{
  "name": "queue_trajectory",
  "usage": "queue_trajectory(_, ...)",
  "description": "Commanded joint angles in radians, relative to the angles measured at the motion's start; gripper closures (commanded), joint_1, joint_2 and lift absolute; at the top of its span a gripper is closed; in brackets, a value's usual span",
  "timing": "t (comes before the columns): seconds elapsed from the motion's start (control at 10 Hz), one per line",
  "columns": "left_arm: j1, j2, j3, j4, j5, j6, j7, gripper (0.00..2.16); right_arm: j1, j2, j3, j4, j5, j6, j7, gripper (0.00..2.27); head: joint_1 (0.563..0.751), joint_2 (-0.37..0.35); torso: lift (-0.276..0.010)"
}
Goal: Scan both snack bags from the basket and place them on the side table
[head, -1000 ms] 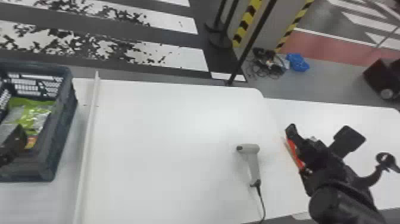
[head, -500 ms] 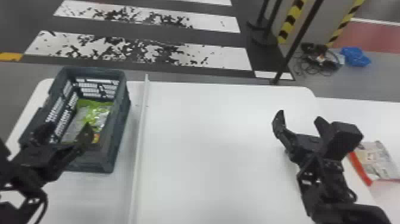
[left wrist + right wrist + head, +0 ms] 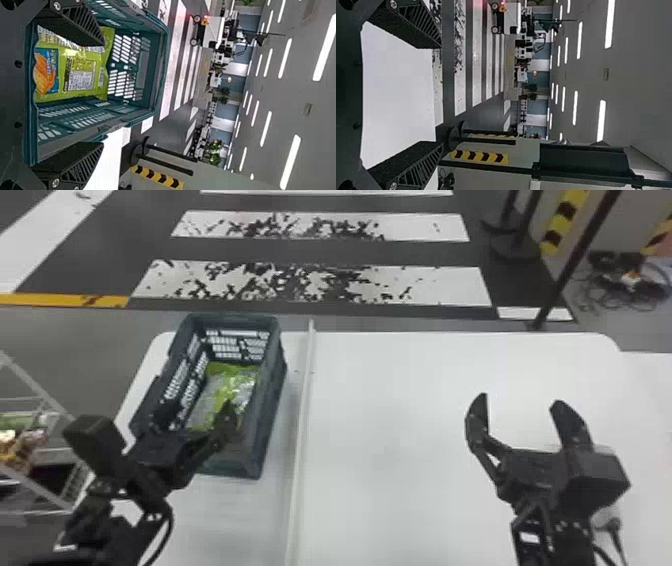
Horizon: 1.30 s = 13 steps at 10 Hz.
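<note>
One bag (image 3: 232, 385) lies in the basket (image 3: 266, 410) in the head view, ahead of and below the left pincer (image 3: 200, 415), which hangs at the basket's near end, apart from the bag. The likely trouble is the narrow opening: should the left pincer go down off-centre, a finger may land on the wall and shove the basket across the tabletop (image 3: 400, 415). The right pincer (image 3: 520, 402) hangs well to the right of the left pincer, spread and empty. The scanner (image 3: 606, 517) sits just beside and partly behind the right pincer, so a careless swing could knock it or snag its cord (image 3: 619, 539). The side tabletop (image 3: 652, 372) begins farther right of that pincer; a poorly held bag could drop on the way there.

In the left wrist view, the left pincer is wide apart with nothing between its fingers. One finger lines up over the bag, the other beyond the wall; closing from this line could catch the wall instead. The bag lies low and looks slick, so a shallow bite may slide off the film.

In the right wrist view, the right pincer is likewise wide and holds nothing. It offers no hold if the bag slips.
</note>
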Motion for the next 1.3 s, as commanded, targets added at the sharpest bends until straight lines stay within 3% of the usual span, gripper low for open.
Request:
queue_trajectory(0.0, 0.003, -0.003, -0.001, -0.006, -0.002, 0.001, -0.002, 0.1, 0.007, 0.001, 0.016, 0.042, 0.012, -0.062, 0.0, 0.07, 0.695, 0.066, -0.075)
queue_trajectory(0.1, 0.007, -0.003, 0.001, -0.017, -0.002, 0.007, -0.002, 0.1, 0.007, 0.001, 0.007, 0.045, 0.012, -0.062, 0.0, 0.07, 0.695, 0.073, -0.075)
queue_trajectory(0.4, 0.001, 0.002, 0.071, -0.144, 0.02, 0.179, -0.032, 0.1, 0.015, 0.001, 0.005, 0.049, 0.012, -0.062, -0.001, 0.07, 0.695, 0.067, -0.075)
queue_trajectory(0.5, -0.023, 0.0, 0.097, -0.155, 0.025, 0.225, -0.032, 0.1, 0.016, 0.001, 0.005, 0.052, 0.009, -0.062, 0.0, 0.07, 0.695, 0.077, -0.075)
queue_trajectory(0.7, -0.117, 0.028, 0.131, -0.162, 0.029, 0.39, -0.052, 0.1, 0.027, 0.001, 0.005, 0.052, 0.006, -0.062, 0.0, 0.07, 0.695, 0.103, -0.075)
queue_trajectory(0.8, -0.168, 0.063, 0.137, -0.156, 0.008, 0.458, -0.055, 0.09, 0.038, 0.001, 0.005, 0.052, 0.006, -0.062, 0.0, 0.07, 0.695, 0.11, -0.075)
queue_trajectory(1.0, -0.28, 0.133, 0.117, -0.109, -0.058, 0.556, -0.109, 0.09, 0.052, 0.001, 0.002, 0.051, 0.006, -0.062, 0.0, 0.07, 0.695, 0.126, -0.075)
queue_trajectory(1.2, -0.35, 0.187, 0.077, -0.043, -0.14, 0.562, -0.169, 0.08, 0.059, 0.001, -0.001, 0.051, 0.006, -0.062, 0.0, 0.07, 0.695, 0.132, -0.075)
